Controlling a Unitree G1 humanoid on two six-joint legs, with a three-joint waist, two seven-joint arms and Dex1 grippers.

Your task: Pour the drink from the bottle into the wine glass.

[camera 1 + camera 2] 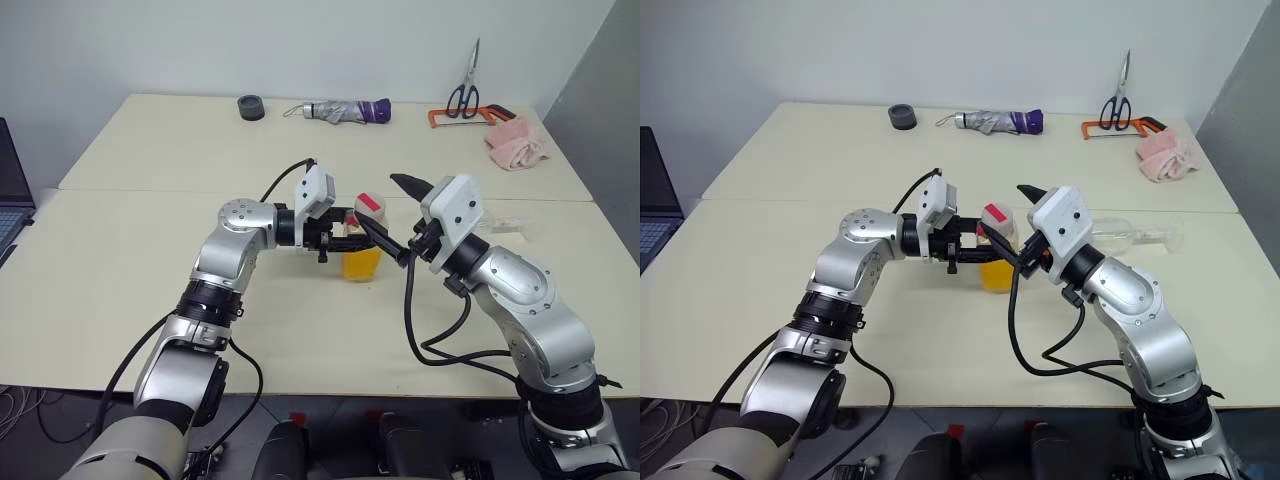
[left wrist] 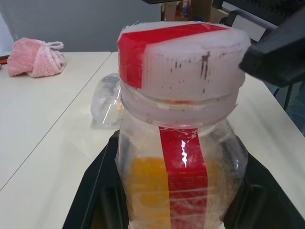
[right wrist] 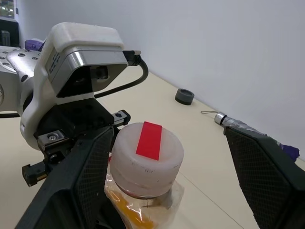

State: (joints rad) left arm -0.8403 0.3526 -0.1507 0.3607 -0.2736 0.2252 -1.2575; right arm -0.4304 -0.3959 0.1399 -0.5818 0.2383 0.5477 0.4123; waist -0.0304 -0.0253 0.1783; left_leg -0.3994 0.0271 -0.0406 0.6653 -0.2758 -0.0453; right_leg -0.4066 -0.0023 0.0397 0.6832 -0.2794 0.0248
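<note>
Uncapping comes next: left gripper (image 1: 345,238) is clamped on the bottle (image 1: 361,252), cap (image 3: 147,151) on. Right gripper (image 3: 167,176), jaws apart, straddles the cap; it should close squarely, then twist. Glass (image 1: 1127,232) lies toppled at the bottle's 3 o'clock.

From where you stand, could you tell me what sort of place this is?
Probably an office or lab workspace: plain pale tables against a bare wall, a laptop at one edge, and scissors beside a small hacksaw.

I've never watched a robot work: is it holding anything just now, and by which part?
Yes: the left gripper holds the bottle by its body, below the cap. The right gripper is open around the cap, holding nothing.
</note>
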